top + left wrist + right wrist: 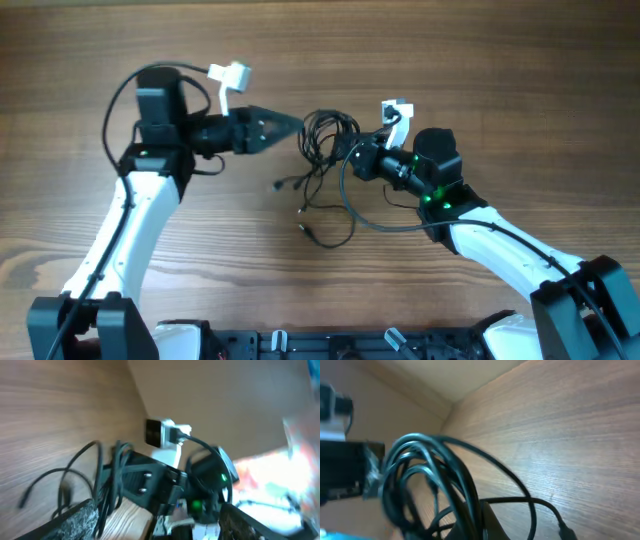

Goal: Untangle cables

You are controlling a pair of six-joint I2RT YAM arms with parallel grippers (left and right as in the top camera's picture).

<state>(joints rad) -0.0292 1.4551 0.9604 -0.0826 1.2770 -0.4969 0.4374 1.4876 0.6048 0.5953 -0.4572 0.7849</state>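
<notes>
The cables [325, 135] are a knot of thin black cords at the table's centre. Loose ends trail toward the front [305, 228] and front left [280, 185]. My right gripper [347, 153] reaches into the knot from the right and is shut on a bundle of cables [455, 475], which rises past its finger [487, 520]. My left gripper [297, 124] points at the knot from the left. Its jaws stand wide apart, one finger [75, 520] beside hanging cable strands [112, 480] and the other finger [245, 525] far off; nothing is between them.
A thicker black arm wire [375, 220] loops through the air from the right gripper's camera over the right arm. The left wrist view shows the right arm's wrist with its green light [197, 505] close ahead. Robot bases [300, 345] line the front edge.
</notes>
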